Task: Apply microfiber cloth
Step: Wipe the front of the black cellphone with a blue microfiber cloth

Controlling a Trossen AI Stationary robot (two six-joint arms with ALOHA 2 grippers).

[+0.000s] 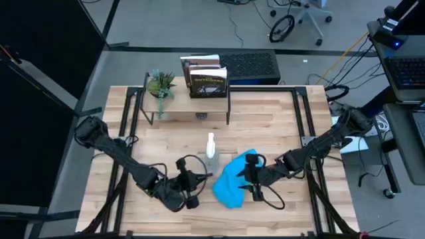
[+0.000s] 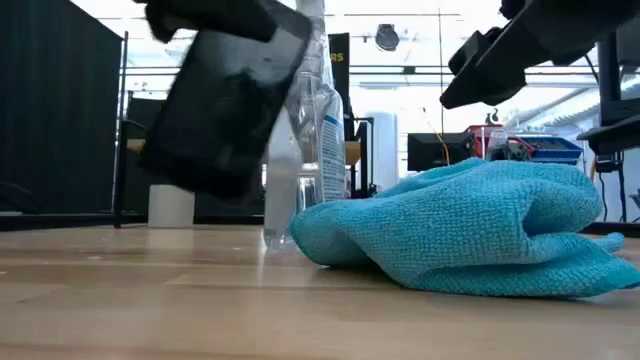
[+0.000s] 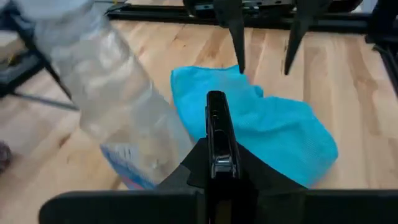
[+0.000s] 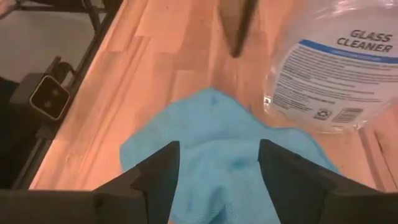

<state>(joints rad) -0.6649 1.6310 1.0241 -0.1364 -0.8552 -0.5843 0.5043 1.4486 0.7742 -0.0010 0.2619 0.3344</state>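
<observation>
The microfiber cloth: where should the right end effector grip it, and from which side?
Come from above and pinch the raised fold of the microfiber cloth. It lies bunched in a soft mound, and the open right end effector hangs over it.

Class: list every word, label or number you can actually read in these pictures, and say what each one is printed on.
"GLASS CLEANER": on the label of the clear spray bottle, in the right wrist view.
The fine print and symbols under that heading: too small to read.
The cover of the book on the small shelf: blurred, unreadable.
The microfiber cloth carries no text.

Spray bottle (image 4: 336, 62) reads "GLASS CLEANER"
</observation>
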